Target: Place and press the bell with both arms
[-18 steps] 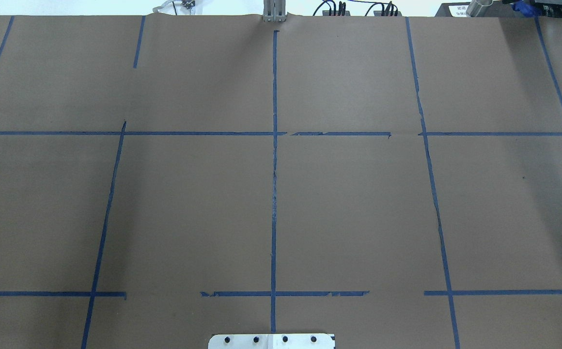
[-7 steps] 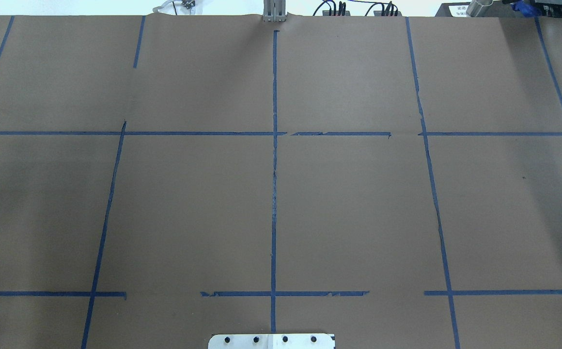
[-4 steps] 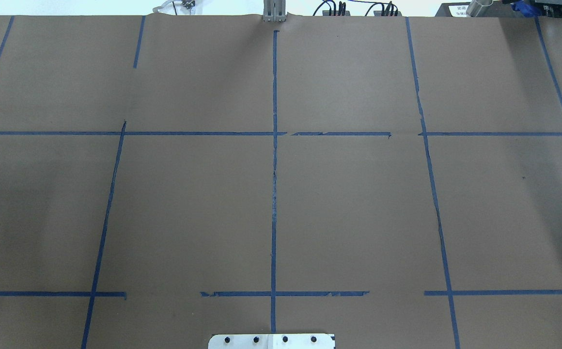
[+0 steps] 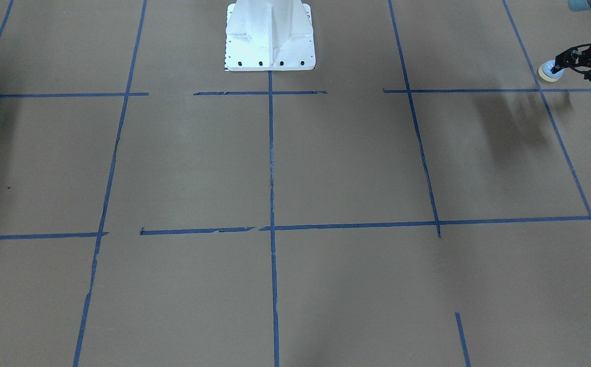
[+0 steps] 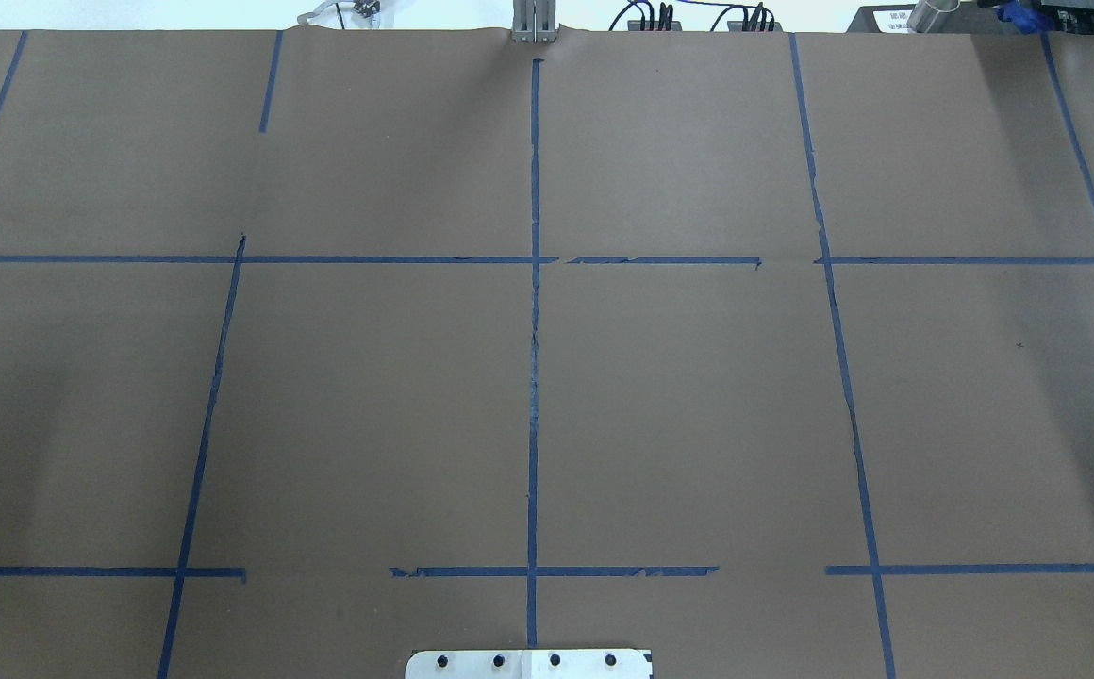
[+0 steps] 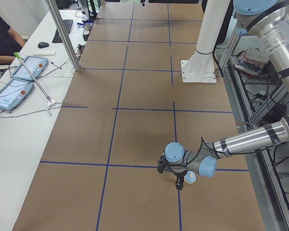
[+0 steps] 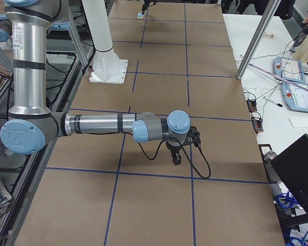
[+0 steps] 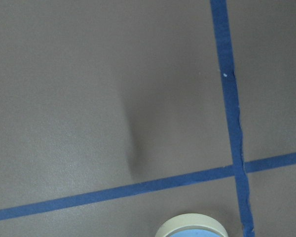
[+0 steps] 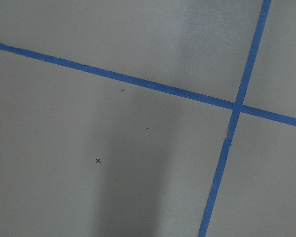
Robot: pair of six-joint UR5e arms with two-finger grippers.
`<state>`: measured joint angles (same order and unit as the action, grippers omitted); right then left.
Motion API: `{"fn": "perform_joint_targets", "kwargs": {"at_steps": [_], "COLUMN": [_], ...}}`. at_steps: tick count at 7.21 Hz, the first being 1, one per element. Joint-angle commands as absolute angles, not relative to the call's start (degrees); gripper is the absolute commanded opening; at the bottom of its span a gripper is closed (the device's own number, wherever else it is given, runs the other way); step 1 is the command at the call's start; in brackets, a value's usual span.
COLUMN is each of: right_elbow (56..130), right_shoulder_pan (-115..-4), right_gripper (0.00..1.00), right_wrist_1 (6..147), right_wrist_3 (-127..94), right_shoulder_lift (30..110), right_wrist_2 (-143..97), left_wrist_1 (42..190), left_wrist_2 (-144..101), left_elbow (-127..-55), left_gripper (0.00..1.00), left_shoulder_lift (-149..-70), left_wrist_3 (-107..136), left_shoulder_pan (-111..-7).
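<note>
**Left arm is hovering open beside the bell; right pincer is unreadable**

The left gripper (image 4: 562, 66) is showing at the 2 o'clock edge of the front-facing view, and its black fingers are standing open beside the bell (image 4: 550, 72). The bell is standing upright, its cream rim turned toward 9 o'clock and its light-blue dome toward the fingers. It is resting on the table (image 5: 698, 396), and the arm's shadow is falling on the brown paper well away, toward 7 o'clock of the gripper.

In the left side view the left arm (image 6: 245, 139) is reaching in from 3 o'clock. The bell (image 6: 190, 177) is sitting at 4 o'clock of the left gripper (image 6: 179, 183), just beside a light-blue joint cap.

The left wrist camera is catching only the top of the bell (image 8: 191, 227) at 6 o'clock of its frame, cream rim above blue. A crossing of blue tape (image 8: 229, 98) is lying at 1 o'clock of it on the paper.

The right arm (image 7: 97, 124) is stretching across the near part of the right side view, with the right gripper (image 7: 177, 158) pointing down over the paper. That view alone is showing it, so I cannot tell how its fingers are standing.

The white pedestal (image 4: 270, 35) is standing at 12 o'clock of the front-facing view.
</note>
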<state>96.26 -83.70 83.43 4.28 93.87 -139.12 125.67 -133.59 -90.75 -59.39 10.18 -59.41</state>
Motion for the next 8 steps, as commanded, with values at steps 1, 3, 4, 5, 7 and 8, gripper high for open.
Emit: {"fn": "perform_joint_targets", "kwargs": {"at_steps": [1,3,4,5,7,8], "right_elbow": [95.72,95.45,95.45,94.93,94.75,94.75], "right_shoulder_pan": [-83.50,-83.50,-83.50,-83.50,-83.50,-83.50], "right_gripper": [1.00,1.00,1.00,1.00,1.00,1.00], "right_wrist_1": [83.14,83.14,83.23,83.15,83.14,83.14], "right_wrist_3": [4.13,4.04,4.04,4.13,4.13,4.13], "right_shoulder_lift": [94.04,94.13,94.13,94.13,94.13,94.13], "right_wrist_2": [-139.22,-139.39,-139.48,-139.48,-139.48,-139.48], "left_wrist_1": [128.21,128.67,128.67,128.67,128.67,128.58], "left_wrist_2": [-133.59,-133.59,-133.59,-133.59,-133.51,-133.51], "left_elbow": [-90.09,-89.74,-89.65,-89.39,-89.21,-89.21], "left_gripper": [1.00,1.00,1.00,1.00,1.00,1.00], "left_shoulder_lift": [-59.33,-59.33,-59.33,-59.33,-59.33,-59.33], "left_wrist_3": [10.20,10.28,10.28,10.28,10.28,10.28], "left_shoulder_pan": [-55.12,-53.18,-52.48,-51.77,-50.63,-50.54]}}
